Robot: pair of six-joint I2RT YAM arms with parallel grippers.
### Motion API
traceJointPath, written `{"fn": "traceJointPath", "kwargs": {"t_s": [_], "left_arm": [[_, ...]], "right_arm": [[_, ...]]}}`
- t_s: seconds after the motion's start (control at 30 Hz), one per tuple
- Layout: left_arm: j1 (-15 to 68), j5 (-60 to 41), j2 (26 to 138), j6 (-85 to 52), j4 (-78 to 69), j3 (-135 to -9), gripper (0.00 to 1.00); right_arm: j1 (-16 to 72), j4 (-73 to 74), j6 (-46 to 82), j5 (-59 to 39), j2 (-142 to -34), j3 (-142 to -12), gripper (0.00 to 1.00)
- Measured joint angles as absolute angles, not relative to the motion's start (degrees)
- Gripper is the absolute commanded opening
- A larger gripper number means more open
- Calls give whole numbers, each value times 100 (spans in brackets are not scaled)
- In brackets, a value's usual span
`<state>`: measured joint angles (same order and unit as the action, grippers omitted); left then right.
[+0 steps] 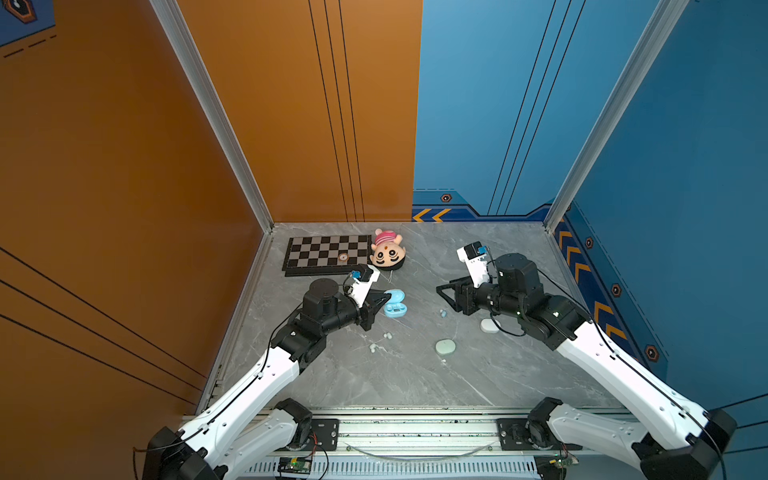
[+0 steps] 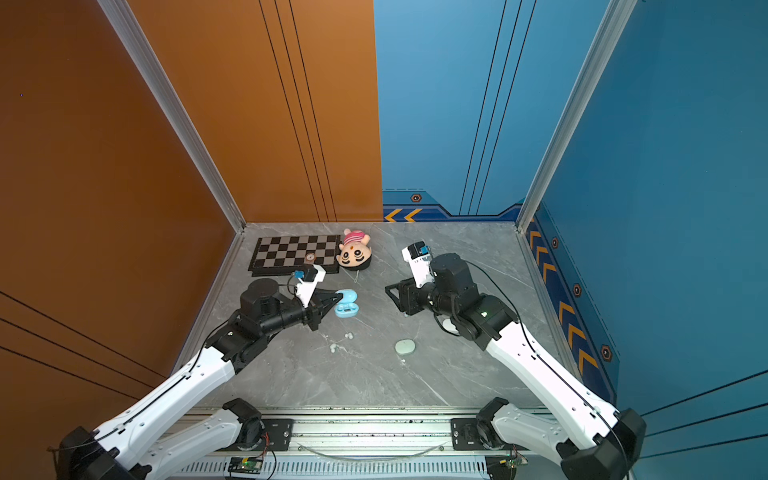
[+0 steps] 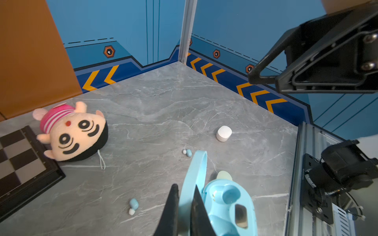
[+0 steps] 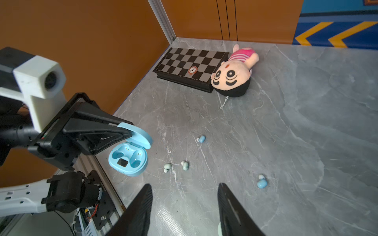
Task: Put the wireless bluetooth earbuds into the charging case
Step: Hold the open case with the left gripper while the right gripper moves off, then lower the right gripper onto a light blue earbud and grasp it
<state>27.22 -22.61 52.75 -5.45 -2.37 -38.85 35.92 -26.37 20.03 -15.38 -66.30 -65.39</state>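
Earbuds (image 4: 201,139): tiny, glossy, bean-shaped plastic

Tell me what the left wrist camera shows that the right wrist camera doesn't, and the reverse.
Left wrist only: a white rounded plastic case on the grey marble table. Right wrist only: two pale plastic earbuds lying close together, and a round orange token on the black-and-grey chessboard. Both: the left gripper shut on the raised lid of the open light blue oval charging case, two light blue plastic earbuds loose on the table, the chessboard, and the big-headed plush doll in pink stripes.
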Motion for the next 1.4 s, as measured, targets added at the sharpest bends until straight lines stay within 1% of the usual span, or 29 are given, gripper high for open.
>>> {"fn": "traceJointPath", "kwargs": {"t_s": [0.13, 0.23, 0.43, 0.63, 0.87, 1.03, 1.27, 1.4], "left_arm": [[2493, -1973, 4823, -854, -215, -3645, 0], [2405, -1730, 4427, -1002, -189, -3413, 0], [2298, -1306, 3798, -1125, -43, -3055, 0], [2202, -1175, 3616, -1151, 56, -2980, 0], [2112, -1135, 3544, -1168, 67, -2842, 0], [2049, -1140, 3538, -1168, 67, -2812, 0], [1953, -1162, 3514, -1168, 67, -2812, 0], [1900, -1201, 3514, -1168, 67, -2812, 0]], "right_arm": [[3695, -2952, 2515, -1157, -7760, -7249, 43], [3795, -3092, 3002, -972, -8571, -7623, 40], [4368, -3273, 3653, -727, -10068, -8145, 41], [4705, -3306, 3972, -744, -11244, -8818, 41], [4681, -3284, 4235, -733, -11944, -9177, 34], [4657, -3194, 4403, -729, -12287, -9308, 34], [4574, -3133, 4558, -718, -12501, -9487, 33], [4534, -3087, 4676, -718, -12613, -9585, 31]]}}
